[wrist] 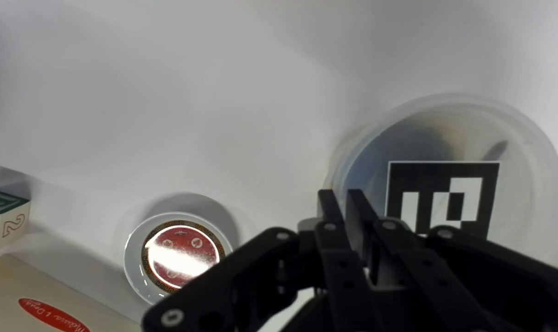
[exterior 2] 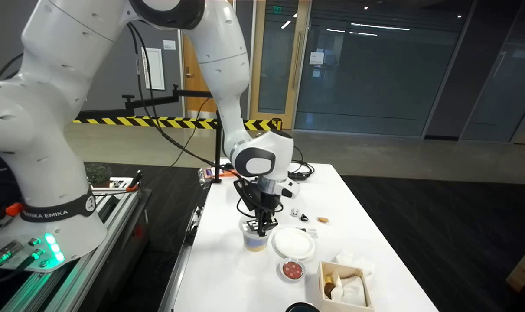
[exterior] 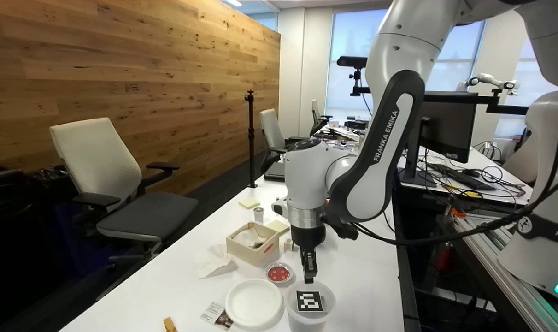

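Observation:
My gripper [exterior: 309, 276] points down at the edge of a translucent tub [exterior: 327, 299] with a black-and-white marker [exterior: 309, 301] on top. The gripper [exterior 2: 266, 227] and tub [exterior 2: 254, 243] also show in the exterior view from the far side. In the wrist view the fingertips [wrist: 342, 196] are close together with a narrow gap and nothing visible between them. They overlap the rim of the tub [wrist: 527, 180]; I cannot tell whether they touch it. A small round dish with a red patterned inside [wrist: 182, 253] stands beside the tub, with a white plate [exterior: 253, 302] nearby.
A wooden box with tissue and a bottle-like item [exterior 2: 347, 305] stands near the red dish. A lettered block [wrist: 7, 221] sits by the box. A crumpled tissue [exterior: 216, 263], a white cup [exterior: 258, 214], a card [exterior: 217, 316] and a brown piece [exterior 2: 322, 220] lie around.

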### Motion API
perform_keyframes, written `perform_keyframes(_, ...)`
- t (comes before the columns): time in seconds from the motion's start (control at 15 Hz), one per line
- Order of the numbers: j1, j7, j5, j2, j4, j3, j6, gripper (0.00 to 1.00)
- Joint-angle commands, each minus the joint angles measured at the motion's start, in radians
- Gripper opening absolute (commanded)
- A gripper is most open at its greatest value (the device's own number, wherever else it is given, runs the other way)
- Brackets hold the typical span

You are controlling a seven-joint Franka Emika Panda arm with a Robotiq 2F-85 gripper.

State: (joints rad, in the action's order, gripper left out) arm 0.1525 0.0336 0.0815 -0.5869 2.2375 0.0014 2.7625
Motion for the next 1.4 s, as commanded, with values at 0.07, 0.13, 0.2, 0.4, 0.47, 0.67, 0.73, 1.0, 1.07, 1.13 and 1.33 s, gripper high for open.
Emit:
perform_keyframes(0.07, -0.022, 0.014, 0.014, -0.004, -0.025, 0.016, -0.043, 0.5)
perform_keyframes(0.13, -0.022, 0.013, 0.014, -0.004, -0.027, 0.015, -0.048, 0.58)
perform_keyframes(0.2, -0.023, 0.014, 0.014, -0.002, -0.032, 0.015, -0.056, 0.64)
perform_keyframes(0.4, -0.029, 0.013, 0.01, 0.005, -0.043, 0.018, -0.064, 0.84)
perform_keyframes(0.47, -0.028, 0.009, 0.009, 0.006, -0.046, 0.017, -0.067, 0.92)
perform_keyframes(0.67, -0.024, 0.006, 0.011, 0.015, -0.042, 0.018, -0.062, 1.0)
perform_keyframes(0.73, -0.025, 0.007, 0.009, 0.018, -0.039, 0.021, -0.06, 1.0)
perform_keyframes(1.0, -0.01, 0.004, 0.017, 0.027, -0.008, 0.031, -0.041, 1.0)
perform_keyframes(1.07, -0.004, -0.001, 0.019, 0.029, -0.001, 0.032, -0.037, 1.0)
perform_keyframes(1.13, 0.003, -0.003, 0.024, 0.038, 0.012, 0.033, -0.026, 1.0)
perform_keyframes(1.33, 0.02, -0.013, 0.033, 0.063, 0.047, 0.027, -0.001, 1.0)
